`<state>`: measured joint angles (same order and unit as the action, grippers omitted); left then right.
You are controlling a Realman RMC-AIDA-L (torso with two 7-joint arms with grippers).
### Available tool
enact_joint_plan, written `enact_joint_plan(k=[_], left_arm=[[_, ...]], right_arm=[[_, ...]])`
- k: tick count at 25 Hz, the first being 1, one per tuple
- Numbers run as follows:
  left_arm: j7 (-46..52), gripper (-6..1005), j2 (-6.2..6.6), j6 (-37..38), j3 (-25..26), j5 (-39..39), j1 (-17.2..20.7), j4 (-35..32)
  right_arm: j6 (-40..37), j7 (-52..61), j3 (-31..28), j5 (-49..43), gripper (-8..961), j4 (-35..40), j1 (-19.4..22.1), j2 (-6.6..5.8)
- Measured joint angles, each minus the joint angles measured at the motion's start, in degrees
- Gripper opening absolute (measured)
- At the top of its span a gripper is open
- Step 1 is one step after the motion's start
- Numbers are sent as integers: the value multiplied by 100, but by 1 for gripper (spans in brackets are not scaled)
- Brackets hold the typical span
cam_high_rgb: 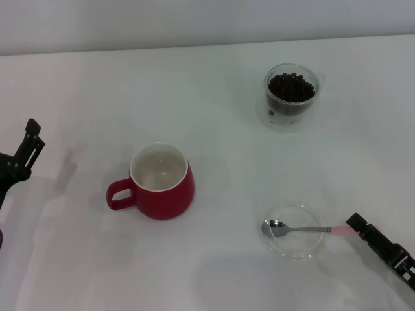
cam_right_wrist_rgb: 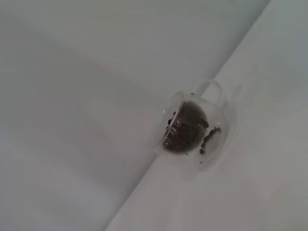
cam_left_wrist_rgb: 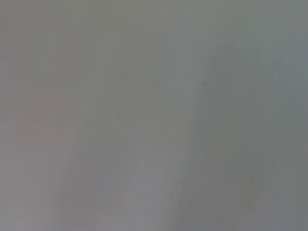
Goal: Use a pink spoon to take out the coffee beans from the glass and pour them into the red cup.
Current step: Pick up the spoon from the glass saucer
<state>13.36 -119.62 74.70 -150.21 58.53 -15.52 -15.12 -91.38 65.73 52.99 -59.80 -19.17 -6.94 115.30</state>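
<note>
1. Head view: no scooping is done yet. The red cup [cam_high_rgb: 161,183], glossy and rounded, sits left of centre with a bare white inside. The coffee beans [cam_high_rgb: 291,87] heap in the clear glass [cam_high_rgb: 291,97] at upper right. The pink spoon [cam_high_rgb: 305,229], its metal bowl shiny, lies across a shallow glass saucer [cam_high_rgb: 295,232] at lower right. The right gripper [cam_high_rgb: 355,223] meets the handle tip; whether its jaws clasp it I cannot tell. The left gripper [cam_high_rgb: 29,136] idles at the left edge, jaw state unclear.
2. Left wrist view: only blank grey surface shows.
3. Right wrist view: the double-walled glass [cam_right_wrist_rgb: 195,129] sits mid-frame, dark beans [cam_right_wrist_rgb: 185,132] inside.
</note>
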Motion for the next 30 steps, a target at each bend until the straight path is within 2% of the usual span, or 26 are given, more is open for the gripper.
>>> enact_joint_plan(k=[1, 6, 17, 25, 30], left_arm=[[0, 892, 1, 0, 0, 0, -9, 1], [0, 891, 9, 0, 0, 0, -53, 23], [0, 892, 9, -147, 0, 0, -142, 34], [0, 891, 17, -158, 5, 14, -163, 44], [-7, 891, 18, -158, 23, 26, -188, 44]], right_arm=[[4, -46, -60, -16, 660, -50, 0, 0], [18, -99, -154, -145, 661, -109, 0, 0], [11, -92, -257, -292, 478, -148, -15, 0], [-13, -81, -316, -371, 384, -149, -45, 0], [-20, -66, -316, -374, 254, -135, -56, 0]])
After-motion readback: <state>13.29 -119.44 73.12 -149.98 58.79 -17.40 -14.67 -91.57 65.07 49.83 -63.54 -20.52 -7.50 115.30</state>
